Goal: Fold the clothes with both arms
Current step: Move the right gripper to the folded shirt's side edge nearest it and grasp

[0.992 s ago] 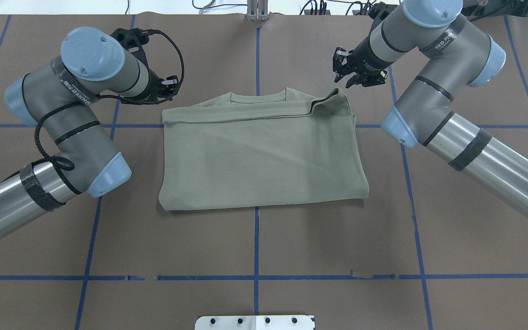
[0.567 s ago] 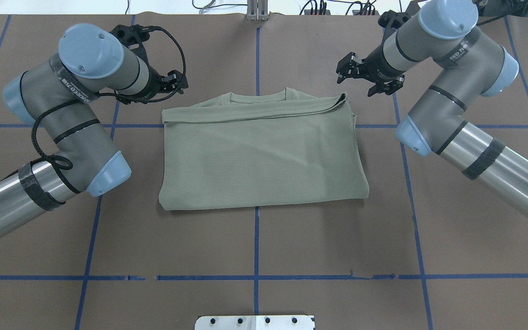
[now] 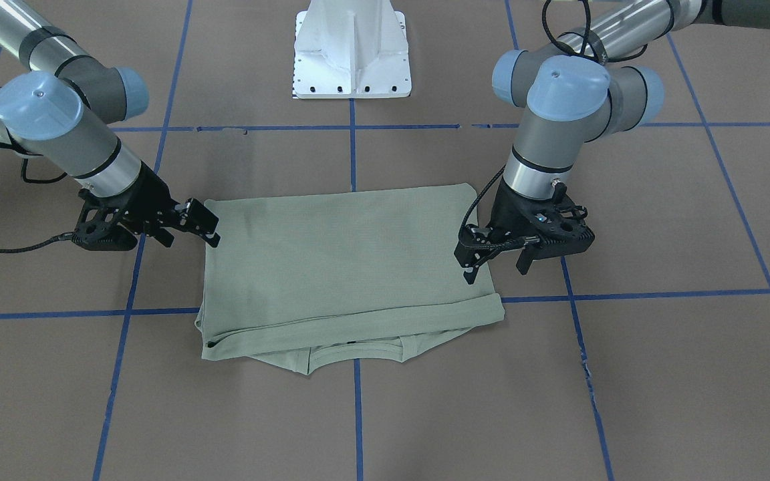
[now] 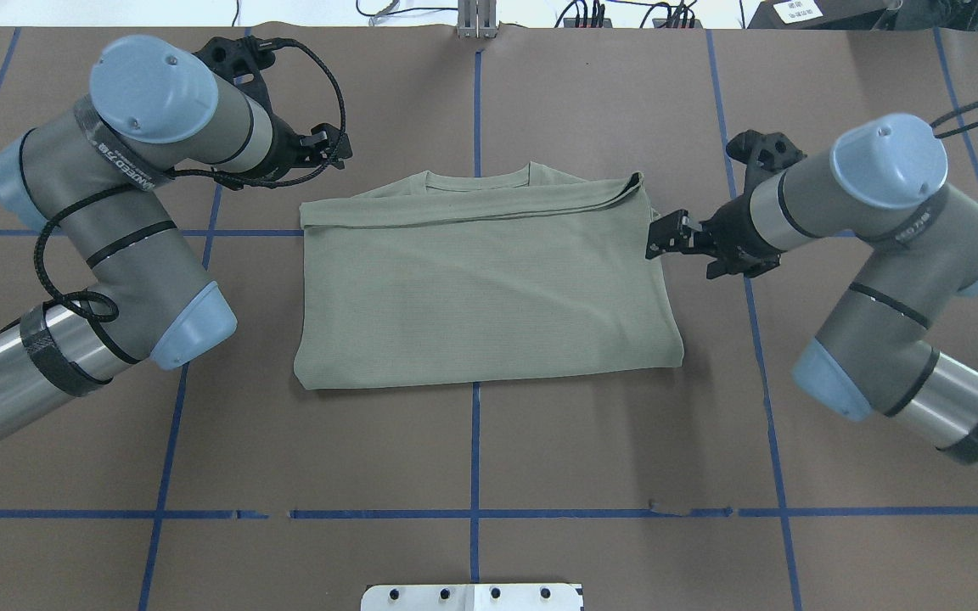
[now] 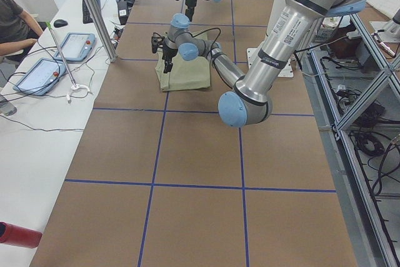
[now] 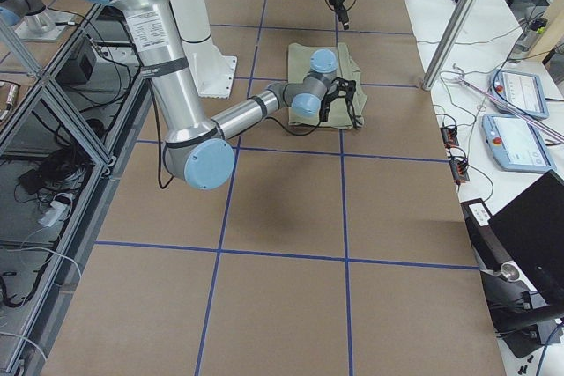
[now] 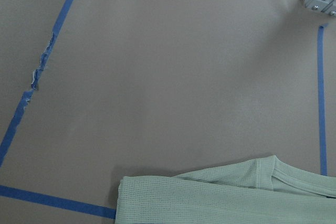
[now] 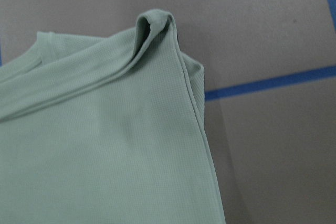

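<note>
The clothes are one pale sage-green shirt [image 4: 480,288] lying folded into a flat rectangle mid-table, its neckline at the far edge [image 3: 351,351]. My left gripper [image 4: 332,146] hovers open beside the shirt's far left corner, above the brown surface; across the table it shows with its fingers spread [image 3: 495,266]. My right gripper [image 4: 661,239] is open at the shirt's right edge, fingertips pointing at the cloth [image 3: 206,224], nothing between them. The left wrist view shows the shirt's corner [image 7: 210,198]; the right wrist view shows the doubled-over corner [image 8: 152,24].
Blue tape lines [image 4: 475,441] cross the brown table cover. The white pedestal base [image 3: 351,53] stands on the robot's side. A metal post [image 4: 476,21] sits at the far edge. A person [image 5: 12,23] sits at a side table with tablets [image 5: 74,45].
My right arm has swung from beyond the shirt's far right corner toward the robot, down to its right edge. The raised fold at that corner has only partly settled. The left arm barely shifted.
</note>
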You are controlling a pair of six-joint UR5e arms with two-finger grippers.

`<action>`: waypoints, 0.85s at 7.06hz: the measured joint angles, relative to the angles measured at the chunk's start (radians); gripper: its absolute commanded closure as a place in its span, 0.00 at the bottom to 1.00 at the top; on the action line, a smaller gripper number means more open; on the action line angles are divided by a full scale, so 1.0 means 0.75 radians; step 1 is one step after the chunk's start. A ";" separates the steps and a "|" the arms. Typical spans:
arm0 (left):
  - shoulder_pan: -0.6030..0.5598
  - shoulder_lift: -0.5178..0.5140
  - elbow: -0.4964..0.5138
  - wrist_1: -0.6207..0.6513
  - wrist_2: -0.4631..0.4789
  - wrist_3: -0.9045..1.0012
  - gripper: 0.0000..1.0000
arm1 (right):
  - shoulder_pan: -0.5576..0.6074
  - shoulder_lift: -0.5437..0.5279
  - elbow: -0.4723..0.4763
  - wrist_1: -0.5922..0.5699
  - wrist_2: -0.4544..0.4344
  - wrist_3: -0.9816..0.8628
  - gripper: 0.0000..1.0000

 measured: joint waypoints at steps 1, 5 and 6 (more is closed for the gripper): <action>0.001 0.000 -0.002 0.000 0.000 -0.002 0.00 | -0.071 -0.059 0.050 -0.003 -0.052 0.012 0.01; 0.003 0.001 -0.011 -0.001 0.002 -0.006 0.00 | -0.219 -0.095 0.037 -0.012 -0.164 0.019 0.32; 0.004 0.001 -0.011 -0.001 0.002 -0.006 0.00 | -0.228 -0.091 0.033 -0.012 -0.165 0.019 0.62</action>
